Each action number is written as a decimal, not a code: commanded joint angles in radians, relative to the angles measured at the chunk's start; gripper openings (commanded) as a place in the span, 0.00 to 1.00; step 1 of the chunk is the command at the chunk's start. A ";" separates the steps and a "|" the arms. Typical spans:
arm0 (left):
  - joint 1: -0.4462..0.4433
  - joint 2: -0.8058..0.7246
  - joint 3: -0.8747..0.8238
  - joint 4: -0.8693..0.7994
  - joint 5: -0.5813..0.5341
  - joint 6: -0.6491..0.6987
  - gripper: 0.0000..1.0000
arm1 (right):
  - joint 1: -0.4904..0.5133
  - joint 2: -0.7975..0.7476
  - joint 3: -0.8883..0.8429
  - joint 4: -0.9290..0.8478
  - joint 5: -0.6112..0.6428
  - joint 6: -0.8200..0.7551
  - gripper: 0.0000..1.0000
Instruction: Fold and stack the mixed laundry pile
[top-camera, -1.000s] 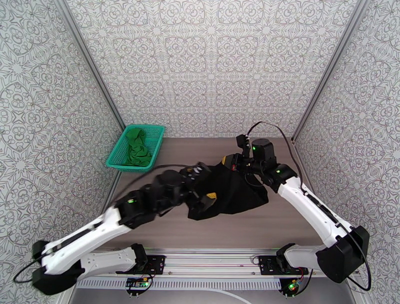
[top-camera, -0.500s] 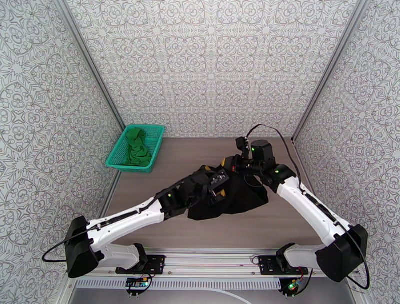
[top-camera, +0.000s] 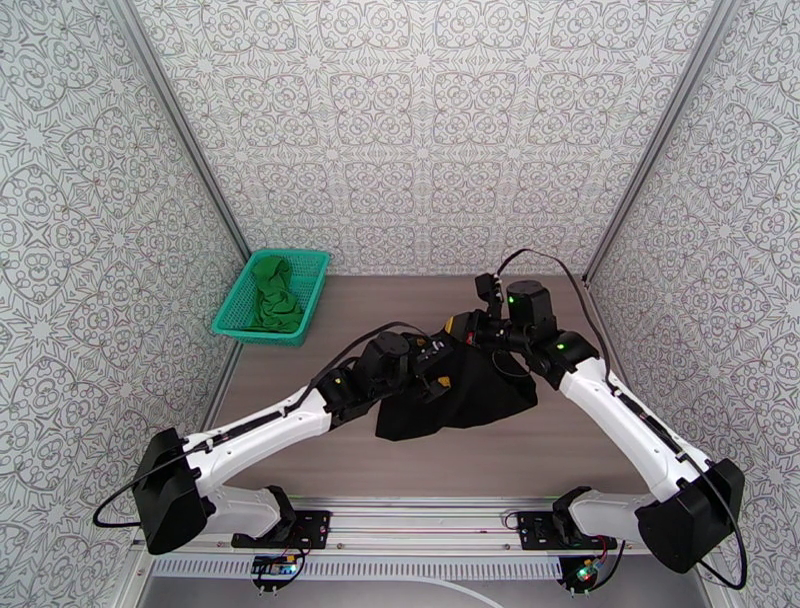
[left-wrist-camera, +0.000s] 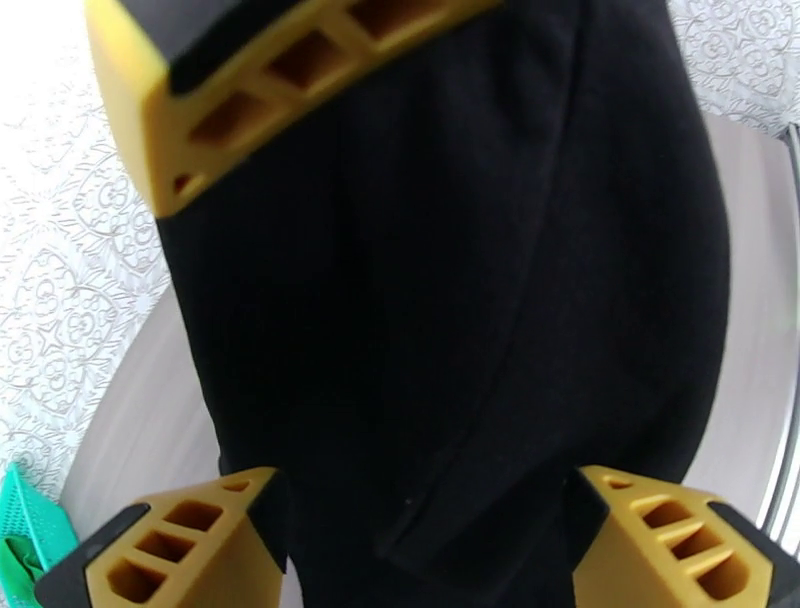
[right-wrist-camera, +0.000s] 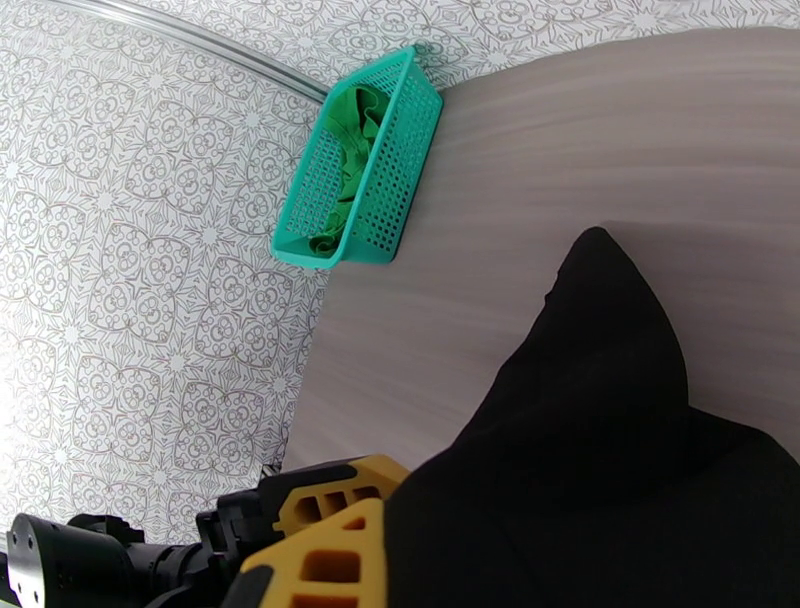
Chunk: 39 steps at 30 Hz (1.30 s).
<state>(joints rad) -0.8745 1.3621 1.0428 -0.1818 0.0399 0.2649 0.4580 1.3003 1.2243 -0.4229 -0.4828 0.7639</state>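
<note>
The black garment hangs from its top corner down onto the table, and my right gripper is shut on that corner. My left gripper is pushed in just below the right one. In the left wrist view its yellow fingers stand wide apart, open, with the black garment between them and the right gripper's yellow finger above. The green T-shirt lies crumpled in the basket, and the right wrist view shows the green T-shirt there too, above the black garment.
The teal mesh basket stands at the table's far left corner, next to the left wall; the basket also shows in the right wrist view. Patterned walls close in three sides. Bare wood lies in front of and left of the black cloth.
My left arm has stretched forward and to the right, carrying its gripper up to the held top of the black garment, and its jaws have narrowed a little. The right arm has barely moved.
</note>
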 joint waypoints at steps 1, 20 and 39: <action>0.020 0.021 -0.008 0.012 0.042 -0.025 0.75 | -0.007 -0.018 0.017 -0.004 0.005 0.014 0.00; 0.039 0.066 0.040 0.038 0.050 -0.069 0.00 | -0.007 -0.026 0.006 -0.020 0.024 0.012 0.00; 0.147 -0.094 0.209 -0.346 0.086 -0.069 0.00 | -0.088 -0.106 0.117 -0.327 -0.031 -0.552 0.95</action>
<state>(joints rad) -0.7345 1.2552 1.2160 -0.4408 0.1001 0.1905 0.3729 1.2427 1.2819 -0.6674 -0.4801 0.3965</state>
